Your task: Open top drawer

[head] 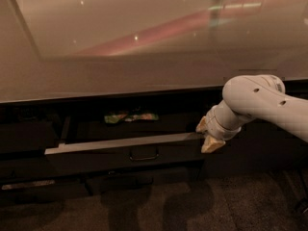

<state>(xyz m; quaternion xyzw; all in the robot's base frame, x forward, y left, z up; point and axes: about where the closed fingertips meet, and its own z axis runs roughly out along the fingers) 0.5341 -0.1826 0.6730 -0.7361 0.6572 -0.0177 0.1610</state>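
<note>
My gripper (207,136) sits at the 3 o'clock end of the pulled-out top drawer (96,156), fingers (212,145) spread, straddling its pale rim.

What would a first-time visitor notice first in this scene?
The white robot arm on the right stands out, its claw at the right end of the top drawer. That drawer is pulled out beneath the glossy countertop, and a greenish packet lies inside it.
</note>
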